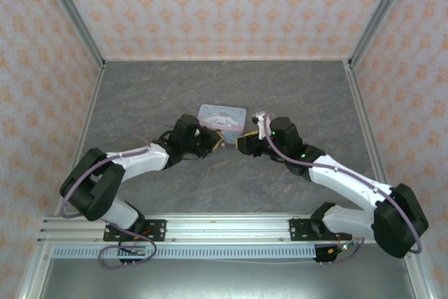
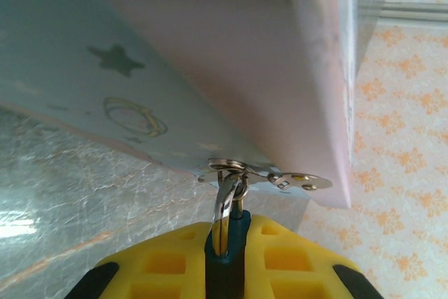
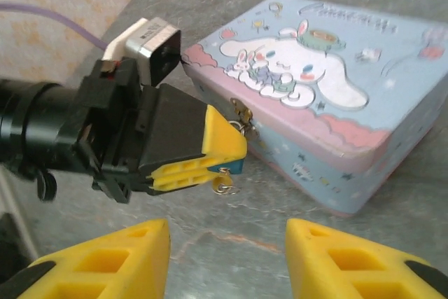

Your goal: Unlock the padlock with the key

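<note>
left gripper [image 3: 217, 157]: closed tight on the padlock, yellow fingertips [image 2: 280, 250] pressed against both sides of the lock body. Reaching in from the left in the top external view, right up at the near side of the tin.

padlock [image 2: 236, 232]: tiny, teal-blue, clamped between the left fingertips. Silver shackle [image 2: 225, 204] pointing away from that gripper and threaded through the hasp [image 2: 280, 178] on the tin's front wall. Ahead of the right gripper, across a stretch of bare table.

key [image 3: 224, 185]: small metal loop hanging just under the padlock, below the left fingertips. Touching the lock's underside; too small to tell whether seated in a keyhole. Clear of the right gripper, gripped by neither.

tin [image 3: 329, 96]: pastel rectangular box with a long-eared cartoon character on the closed lid. Directly ahead of the left gripper; ahead and to the right of the right gripper. Resting on the grey table [image 1: 140, 103].

right gripper [image 3: 225, 232]: open, yellow fingers [image 3: 112, 260] spread wide, bare table visible through the gap. Facing the left gripper tip to tip, near but not touching.
</note>
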You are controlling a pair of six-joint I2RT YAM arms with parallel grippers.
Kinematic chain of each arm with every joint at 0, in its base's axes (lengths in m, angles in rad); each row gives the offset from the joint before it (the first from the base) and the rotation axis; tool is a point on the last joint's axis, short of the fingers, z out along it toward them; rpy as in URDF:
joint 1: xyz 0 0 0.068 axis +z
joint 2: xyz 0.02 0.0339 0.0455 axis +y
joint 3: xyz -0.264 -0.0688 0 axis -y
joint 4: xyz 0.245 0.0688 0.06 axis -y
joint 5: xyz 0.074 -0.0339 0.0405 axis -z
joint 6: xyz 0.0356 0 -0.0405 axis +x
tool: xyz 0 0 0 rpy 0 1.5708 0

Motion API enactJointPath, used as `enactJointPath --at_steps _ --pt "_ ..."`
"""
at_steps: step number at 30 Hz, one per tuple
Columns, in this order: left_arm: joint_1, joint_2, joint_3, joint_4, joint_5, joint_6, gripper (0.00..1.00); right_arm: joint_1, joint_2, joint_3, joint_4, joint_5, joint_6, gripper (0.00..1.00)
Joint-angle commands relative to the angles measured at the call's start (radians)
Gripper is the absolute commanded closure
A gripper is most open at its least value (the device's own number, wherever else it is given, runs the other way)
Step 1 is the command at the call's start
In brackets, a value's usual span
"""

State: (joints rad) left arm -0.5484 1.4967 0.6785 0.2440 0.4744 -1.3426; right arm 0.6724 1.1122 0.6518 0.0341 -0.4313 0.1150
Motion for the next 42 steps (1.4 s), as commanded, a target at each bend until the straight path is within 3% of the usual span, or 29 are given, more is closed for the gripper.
enactJointPath --at_steps 1,7,12,21,37,42 --pt "-0.004 -0.048 0.050 -0.044 -0.021 -0.066 1.00 0.060 -0.048 0.045 -0.110 0.174 -0.336 0.53" --pt "-0.012 -0.067 0.089 -0.104 -0.009 -0.083 1.00 0.198 -0.016 0.040 -0.087 0.386 -0.801 0.53" --pt "-0.019 -0.065 0.086 -0.083 -0.002 -0.116 1.00 0.221 0.039 -0.015 0.069 0.408 -1.007 0.52" --pt "-0.048 -0.058 0.095 -0.082 -0.013 -0.128 1.00 0.226 0.160 0.016 0.159 0.391 -1.004 0.53" --pt "-0.056 -0.051 0.112 -0.091 -0.010 -0.134 1.00 0.236 0.249 0.019 0.248 0.412 -0.922 0.71" --pt "-0.058 -0.053 0.115 -0.089 -0.010 -0.135 1.00 0.236 0.264 0.025 0.256 0.426 -0.907 0.81"
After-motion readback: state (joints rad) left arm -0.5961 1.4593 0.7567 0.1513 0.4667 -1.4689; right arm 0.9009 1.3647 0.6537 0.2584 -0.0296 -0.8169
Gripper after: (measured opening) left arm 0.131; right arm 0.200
